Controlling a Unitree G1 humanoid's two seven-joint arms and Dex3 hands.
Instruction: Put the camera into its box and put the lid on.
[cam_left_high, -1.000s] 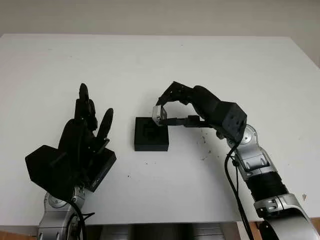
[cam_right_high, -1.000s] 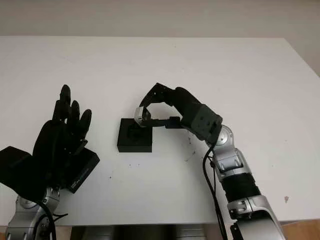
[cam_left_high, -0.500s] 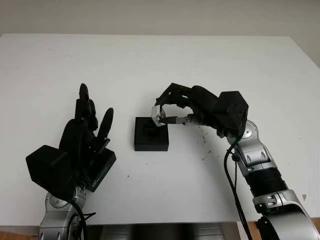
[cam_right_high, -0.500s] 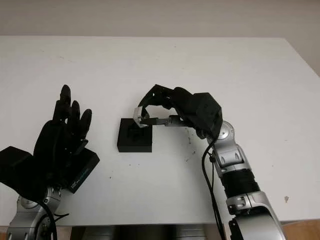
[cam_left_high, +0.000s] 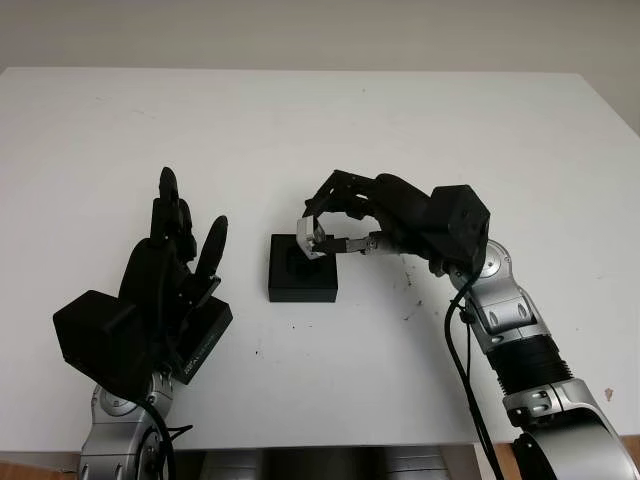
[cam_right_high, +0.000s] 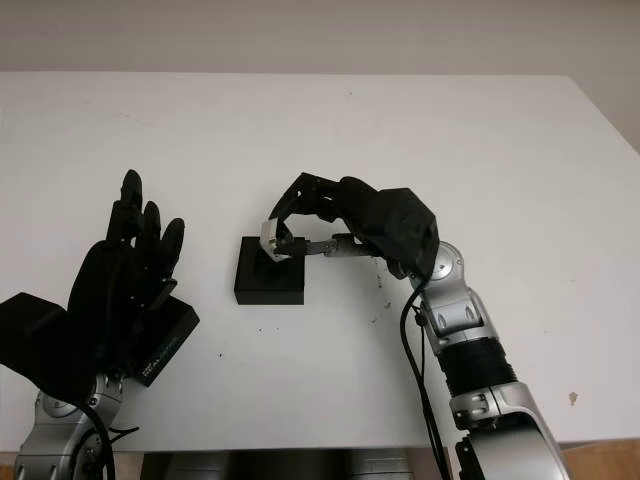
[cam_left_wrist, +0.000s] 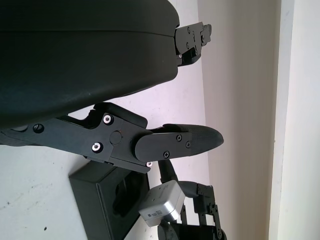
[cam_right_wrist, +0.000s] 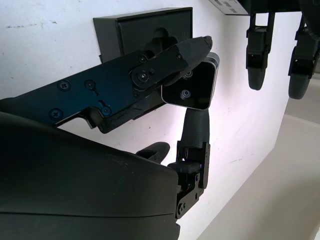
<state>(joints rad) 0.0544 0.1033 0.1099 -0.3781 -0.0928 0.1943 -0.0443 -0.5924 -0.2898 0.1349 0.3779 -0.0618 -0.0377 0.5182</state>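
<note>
- the box is the black square near the middle of the table, with its hole facing up so the camera can drop in.
- the camera is small and silver. it hangs just above the box, near the hole, not inside yet.
- the right hand comes in from the right of the box and is clamped on the camera. one finger lies across the top of it and another presses from below, so it can't slip.
- i think it is held high and a bit tilted so it can be lined up with the hole first.
- the left hand is left of the box, well apart from it. it is open and holds nothing.
- the lid is a flat black piece, left of the box and nearer the robot, right by the left hand. i think the hand waits there so it can grab the lid next.
- the lid is not on yet.
</note>
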